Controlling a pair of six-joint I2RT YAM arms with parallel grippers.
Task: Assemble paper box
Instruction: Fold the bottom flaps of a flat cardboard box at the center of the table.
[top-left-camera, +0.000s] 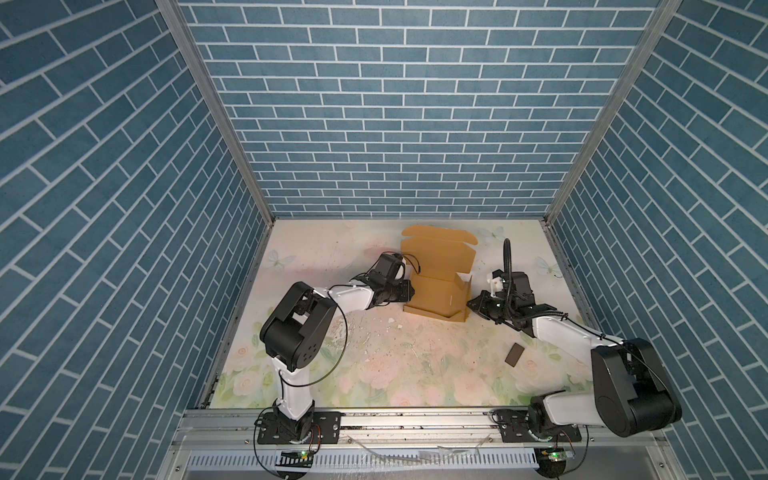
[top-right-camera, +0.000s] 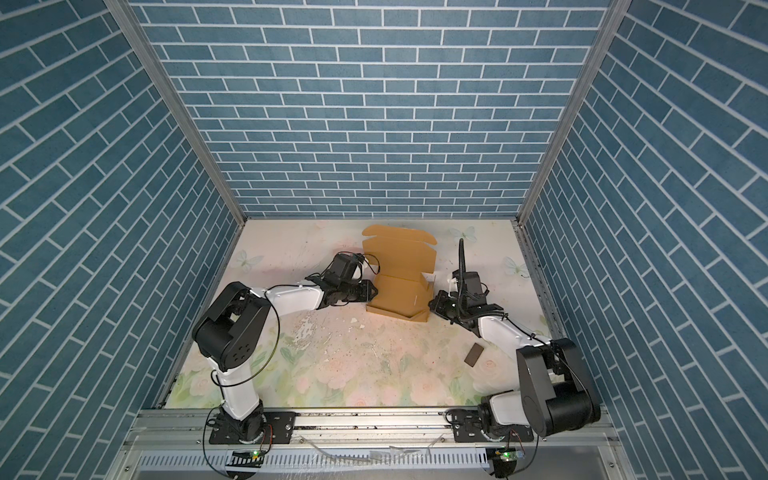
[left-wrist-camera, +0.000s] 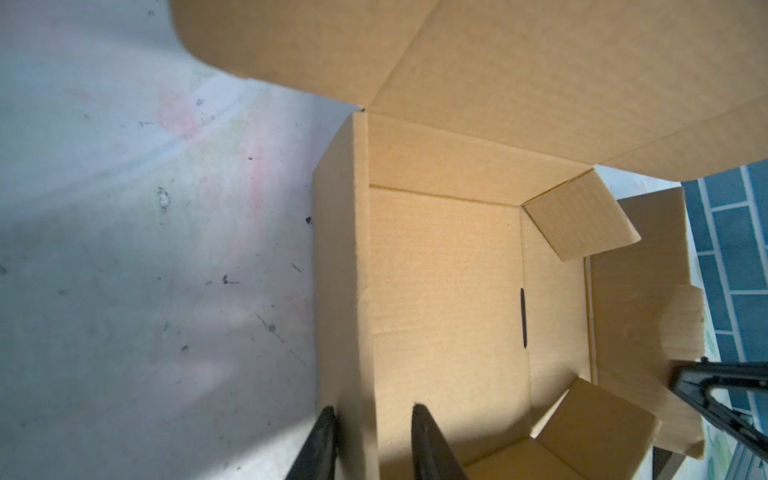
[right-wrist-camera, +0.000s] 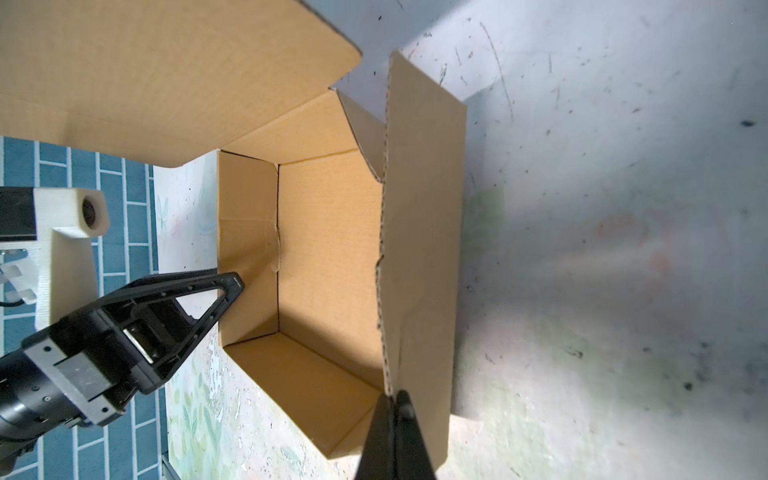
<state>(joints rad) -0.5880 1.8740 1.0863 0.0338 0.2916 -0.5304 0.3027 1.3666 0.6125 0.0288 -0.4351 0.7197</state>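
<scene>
Here we go: the paper box (top-left-camera: 436, 293) sits on the floral desk (top-left-camera: 374, 365) right between the two tools, half built, its big lid panel (top-left-camera: 436, 249) raised on the side farthest from both arms. The left tool (left-wrist-camera: 374, 409) is in at one side wall (left-wrist-camera: 345, 291), its fingers (left-wrist-camera: 428, 440) straddling it, one outside the cardboard, one inside over the box floor, jaws parted a modest way; whether they truly pinch that wall, I can't tell. Across the box, the right tool (right-wrist-camera: 392, 395) is squeezed completely together, and the ragged edge of the opposite side flap (right-wrist-camera: 424, 249) runs straight in between its closed jaws, so it has that upright flap gripped at the corner. Two little end tabs (left-wrist-camera: 577, 216) lean inward just inside that flap. A small dark chip (top-left-camera: 514, 354) lies flat on the desk on the near side of the right tool, beside its forearm, well apart from the box.
</scene>
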